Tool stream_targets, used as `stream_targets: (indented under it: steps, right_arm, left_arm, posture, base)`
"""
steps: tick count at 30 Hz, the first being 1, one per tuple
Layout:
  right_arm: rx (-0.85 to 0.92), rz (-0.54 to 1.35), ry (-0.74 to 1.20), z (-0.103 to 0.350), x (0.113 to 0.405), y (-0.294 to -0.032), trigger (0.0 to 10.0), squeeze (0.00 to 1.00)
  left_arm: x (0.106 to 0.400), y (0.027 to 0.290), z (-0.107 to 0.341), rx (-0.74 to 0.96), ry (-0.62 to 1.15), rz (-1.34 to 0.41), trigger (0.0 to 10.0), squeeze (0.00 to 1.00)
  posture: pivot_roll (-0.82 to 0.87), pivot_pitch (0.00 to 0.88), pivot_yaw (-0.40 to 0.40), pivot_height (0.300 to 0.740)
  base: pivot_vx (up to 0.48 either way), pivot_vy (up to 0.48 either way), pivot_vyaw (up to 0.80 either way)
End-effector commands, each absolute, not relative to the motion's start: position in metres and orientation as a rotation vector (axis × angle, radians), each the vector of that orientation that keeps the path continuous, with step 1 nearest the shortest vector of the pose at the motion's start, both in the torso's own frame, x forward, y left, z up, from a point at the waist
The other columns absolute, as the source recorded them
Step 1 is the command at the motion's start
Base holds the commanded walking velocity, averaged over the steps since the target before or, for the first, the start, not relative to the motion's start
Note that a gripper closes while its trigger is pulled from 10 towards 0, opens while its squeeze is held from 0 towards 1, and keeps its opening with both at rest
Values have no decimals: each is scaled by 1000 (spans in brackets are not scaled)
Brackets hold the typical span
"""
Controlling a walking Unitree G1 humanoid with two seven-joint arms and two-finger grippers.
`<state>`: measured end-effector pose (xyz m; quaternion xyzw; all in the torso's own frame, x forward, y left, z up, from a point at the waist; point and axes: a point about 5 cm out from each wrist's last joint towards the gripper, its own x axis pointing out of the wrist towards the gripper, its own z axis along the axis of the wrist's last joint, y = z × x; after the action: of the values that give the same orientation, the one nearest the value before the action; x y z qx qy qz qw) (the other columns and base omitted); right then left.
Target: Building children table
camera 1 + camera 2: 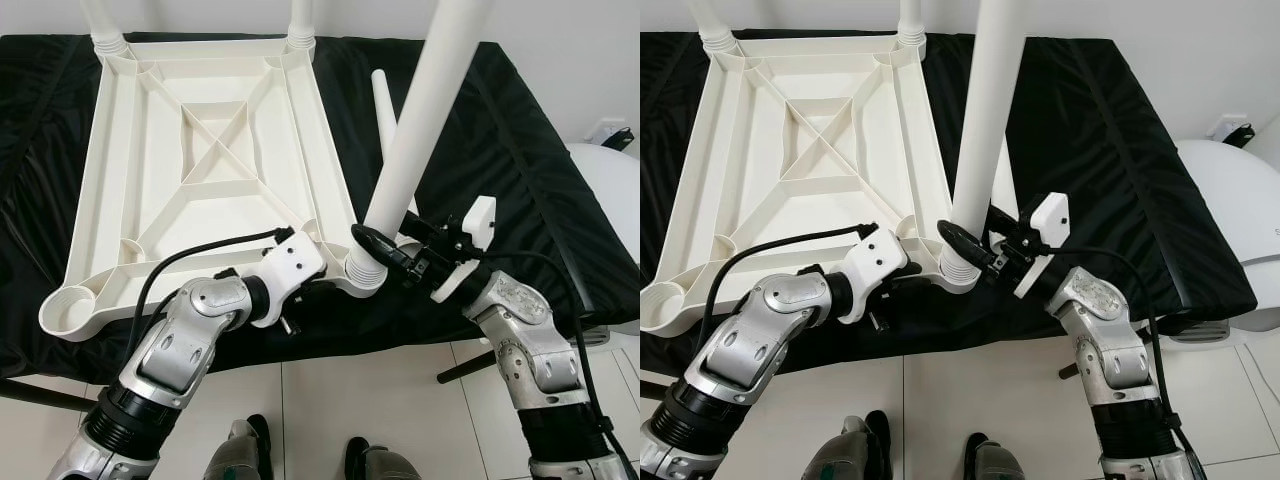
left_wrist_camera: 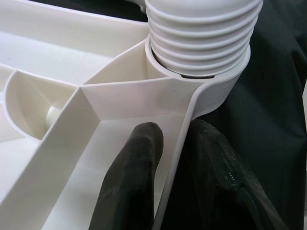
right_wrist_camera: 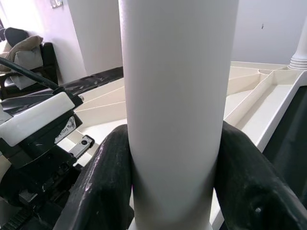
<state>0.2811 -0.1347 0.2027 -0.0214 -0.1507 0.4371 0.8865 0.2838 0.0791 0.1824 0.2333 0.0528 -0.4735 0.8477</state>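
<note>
An upturned white plastic tabletop lies ribs-up on a black cloth covering a bed-like surface, w/ the robot standing at its near edge. The right gripper is clamped around the base of a white table leg, one black finger on each side of the tube (the right wrist view shows both pads pressed against it). That leg stands nearly upright, tilted slightly, its ribbed threaded end seated in the near right corner socket of the tabletop. The left gripper pinches the tabletop's outer rim just beside that socket: one finger inside the rim, the other outside against the cloth. Two more legs stand in the far corners. A fourth leg lies loose on the cloth, right of the tabletop. The near left corner socket holds no leg. A white rounded object sits at far right.
</note>
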Motion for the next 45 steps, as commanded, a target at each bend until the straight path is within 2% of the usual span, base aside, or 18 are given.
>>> stream_targets:
  steps: [1,21,45]
  right_arm:
    - [-16,863,-83,158,278,-143,10000,0]
    - [-20,861,-98,159,273,-138,10000,0]
    - [-7,741,-149,165,266,-128,10000,0]
  left_arm:
    - [277,68,190,464,57,-1041,10000,0]
    - [278,68,190,458,55,-1033,10000,0]
    - [281,69,193,453,49,-1021,10000,0]
  posture:
    - [-30,262,-45,740]
    - [-36,260,-49,740]
    - [-41,264,-47,740]
  base:
    - [0,0,0]
    - [0,0,0]
    - [0,0,0]
